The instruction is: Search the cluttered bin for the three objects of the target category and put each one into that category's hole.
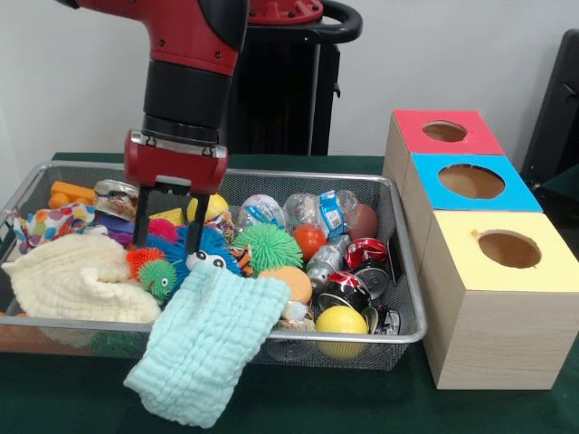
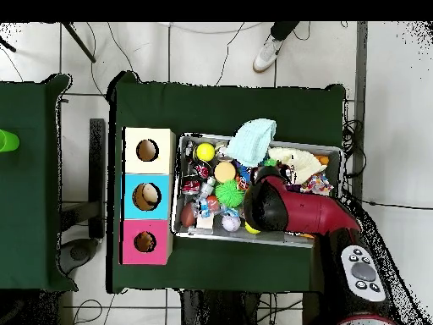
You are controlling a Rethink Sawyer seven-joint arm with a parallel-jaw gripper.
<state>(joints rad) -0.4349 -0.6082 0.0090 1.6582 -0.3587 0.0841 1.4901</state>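
Note:
My gripper [image 1: 166, 246] hangs open in the left half of the wire bin [image 1: 409, 298], its two black fingers [image 1: 140, 221] spread over a blue furry toy [image 1: 210, 242] and small red and green spiky balls [image 1: 156, 269]. A light blue cloth [image 1: 208, 344] drapes over the bin's front rim. To its left lies a cream cloth [image 1: 77, 280]. Further right are a green spiky ball [image 1: 269, 246], an orange ball [image 1: 288, 280], a yellow ball [image 1: 341, 321] and crushed cans [image 1: 348, 287]. From overhead the arm [image 2: 279, 207] hides the gripper.
Three wooden boxes stand beside the bin, with a red top [image 1: 443, 132], a blue top [image 1: 470, 182] and a yellow top [image 1: 508, 250], each with a round hole. In the overhead view something tan shows in the blue box's hole [image 2: 150, 196]. A person's shoe [image 2: 266, 55] is at the top.

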